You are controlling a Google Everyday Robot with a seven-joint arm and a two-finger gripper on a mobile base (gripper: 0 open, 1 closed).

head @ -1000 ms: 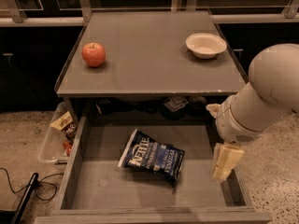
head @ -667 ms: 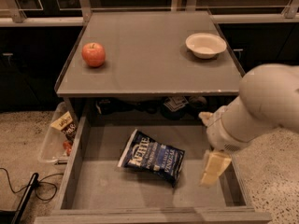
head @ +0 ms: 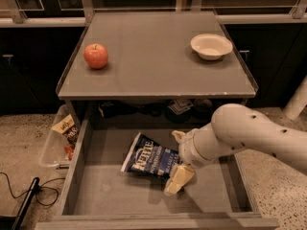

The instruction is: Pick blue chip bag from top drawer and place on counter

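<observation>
Down in the top drawer (head: 110, 190) I've got the gripper (head: 179, 158) at the blue chip bag (head: 149, 159). Fingers (head: 180, 178) spread apart

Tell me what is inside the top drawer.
The blue chip bag lies on the top drawer floor, with the hand at its right end. The hand and arm cover that end.

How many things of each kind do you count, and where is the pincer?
Apple: 1, on the counter
Bowl: 1, on the counter
Snack bags: 2, blue chip bag in the top drawer, small packet in the clear bin
Total: 4
Pincer: in the top drawer, at the blue chip bag's right end
</observation>
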